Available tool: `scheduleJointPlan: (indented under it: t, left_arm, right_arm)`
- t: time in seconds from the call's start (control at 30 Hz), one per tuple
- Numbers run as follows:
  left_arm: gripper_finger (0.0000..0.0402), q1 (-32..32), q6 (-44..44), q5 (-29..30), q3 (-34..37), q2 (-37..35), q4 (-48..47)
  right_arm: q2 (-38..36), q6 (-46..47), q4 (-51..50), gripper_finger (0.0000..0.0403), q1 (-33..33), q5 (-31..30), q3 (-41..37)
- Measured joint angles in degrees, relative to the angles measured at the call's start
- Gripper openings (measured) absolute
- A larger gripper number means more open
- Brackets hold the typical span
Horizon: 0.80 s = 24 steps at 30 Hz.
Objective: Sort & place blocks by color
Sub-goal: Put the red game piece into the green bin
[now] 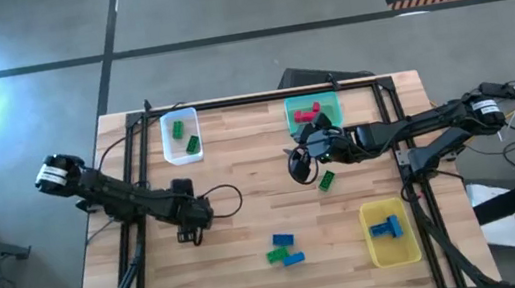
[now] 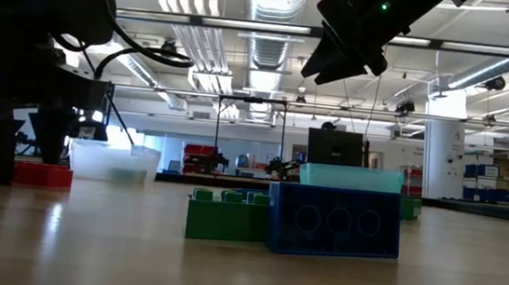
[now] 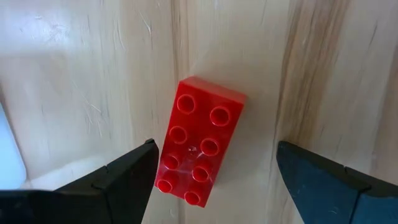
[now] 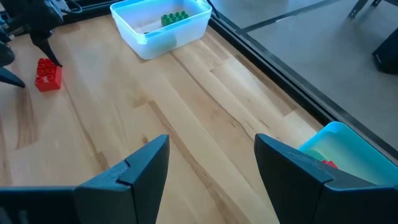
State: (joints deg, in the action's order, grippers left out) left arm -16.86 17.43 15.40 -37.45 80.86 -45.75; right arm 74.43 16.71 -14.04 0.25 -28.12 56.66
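On the wooden table, the left gripper gapes wide around a flat red block, its short axis crossing the gap; the right gripper hangs empty, part-open, near the teal bin.

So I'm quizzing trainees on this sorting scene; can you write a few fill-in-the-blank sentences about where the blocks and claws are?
1. The left claw hangs open over a ____ block on the wooden table.
2. The clear bin holds only ____ blocks.
3. The blue blocks already sorted lie in the ____ bin.
4. The right claw is open and holds ____.

Missing words: red; green; yellow; nothing
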Motion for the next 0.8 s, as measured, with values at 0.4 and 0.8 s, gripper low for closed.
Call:
scheduleJointPlan:
  t: [0.4,0.8]
  left_arm:
    - [0.0203,-0.02,0.26,-0.81,0.14,0.09,0.68]
    - [0.0123,-0.11,1.2,6.5,-1.83,-1.0,7.39]
  right_arm:
    - [0.0,0.0,-0.02,0.0226,0.0,0.0,0.0]
    - [0.04,-3.03,1.44,0.0226,1.01,-0.01,-1.41]
